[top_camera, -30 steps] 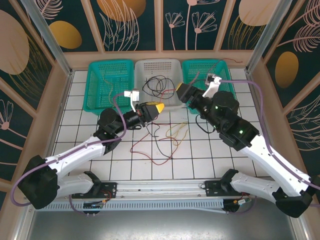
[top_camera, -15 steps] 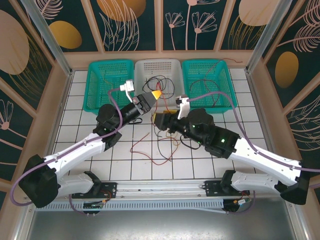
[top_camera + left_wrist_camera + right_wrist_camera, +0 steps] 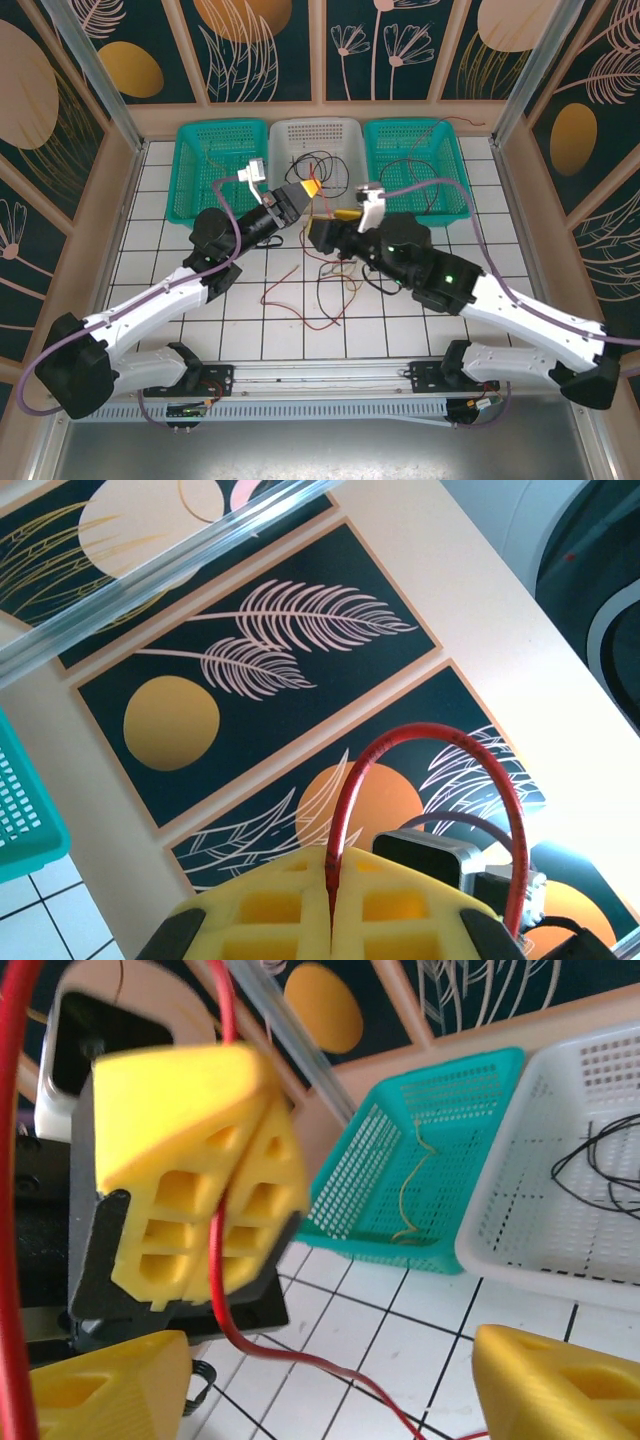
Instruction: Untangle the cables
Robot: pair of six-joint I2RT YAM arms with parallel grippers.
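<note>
My left gripper (image 3: pixel 311 188) is lifted off the tiles and shut on a red cable (image 3: pixel 440 731), which arches up out of its yellow pads (image 3: pixel 270 905). In the right wrist view that same gripper (image 3: pixel 228 1175) fills the upper left, and the red cable (image 3: pixel 216 1260) hangs from it and trails down to the floor. My right gripper (image 3: pixel 330 1400) is open just in front of it, its two yellow fingertips (image 3: pixel 560 1380) either side of the trailing cable. A loose tangle of red, yellow and black cables (image 3: pixel 335 285) lies on the tiles below both grippers.
Three baskets stand along the back: a teal one (image 3: pixel 190 165) holding a yellow cable (image 3: pixel 410 1190), a white one (image 3: pixel 285 135) holding black cable (image 3: pixel 318 170), and a teal one (image 3: pixel 455 195) with dark cable. Both arms cross the middle of the floor.
My right arm swung left from the right teal basket to just in front of the left gripper. The left gripper rose and tilted up with the red cable.
</note>
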